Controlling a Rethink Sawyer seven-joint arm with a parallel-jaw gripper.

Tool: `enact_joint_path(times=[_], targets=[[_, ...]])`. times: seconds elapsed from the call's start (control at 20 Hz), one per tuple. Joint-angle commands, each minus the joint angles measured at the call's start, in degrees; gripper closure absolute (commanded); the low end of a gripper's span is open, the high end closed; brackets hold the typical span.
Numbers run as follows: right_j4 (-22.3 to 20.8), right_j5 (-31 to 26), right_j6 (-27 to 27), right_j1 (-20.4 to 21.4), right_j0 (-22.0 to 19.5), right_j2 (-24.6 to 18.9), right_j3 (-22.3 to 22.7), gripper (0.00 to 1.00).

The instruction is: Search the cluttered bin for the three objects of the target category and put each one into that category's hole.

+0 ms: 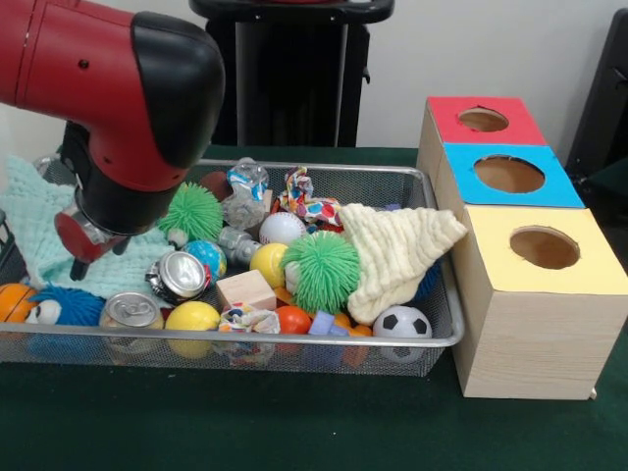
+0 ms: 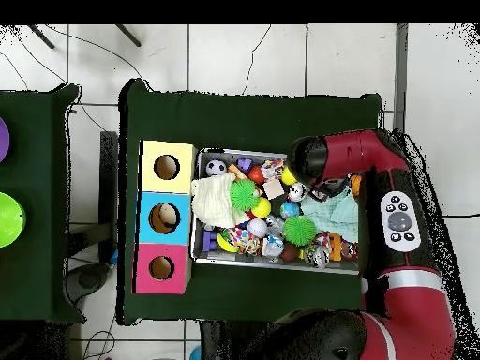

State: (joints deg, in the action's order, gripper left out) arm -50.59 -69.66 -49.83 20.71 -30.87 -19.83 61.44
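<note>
Hanging low over the cluttered bin [image 1: 294, 339], the red and black arm [image 1: 118, 88] fills the left end of the basket in the front view, and the claw shows below its wrist, open wide and holding nothing. The bin itself is a wide, shallow basket of silver wire mesh with a rounded metal rim, sitting on the dark green table [image 1: 294, 422] and packed to the brim. Inside it, near the middle, a spiky green ball [image 1: 321, 271] rests against a cream knitted cloth [image 1: 397, 253] that drapes toward the bin's right end. Along the bin's front rim sit a yellow ball [image 1: 192, 316], a wooden block [image 1: 246, 289], a small soccer ball [image 1: 402, 323] and a dented silver can [image 1: 131, 310]. A pale mint cloth [image 1: 49, 235] lies at the bin's left end, under the arm. Just beside the bin's right end stand the light-wood boxes [image 1: 535, 324], topped red, blue and yellow, each with a round hole. No duck toy can be picked out in the heap.
</note>
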Motion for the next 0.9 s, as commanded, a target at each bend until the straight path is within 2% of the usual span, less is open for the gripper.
enact_joint_path(times=[0.05,0.25,0.9], targets=[[-3.0,-5.6,19.1,-0.2,-0.1,0.2,-1.1,0.00],[-0.8,-3.7,16.9,-2.6,-1.5,-0.9,-0.1,0.00],[-3.3,-4.5,16.3,-9.1,-0.6,0.3,-3.6,0.00]])
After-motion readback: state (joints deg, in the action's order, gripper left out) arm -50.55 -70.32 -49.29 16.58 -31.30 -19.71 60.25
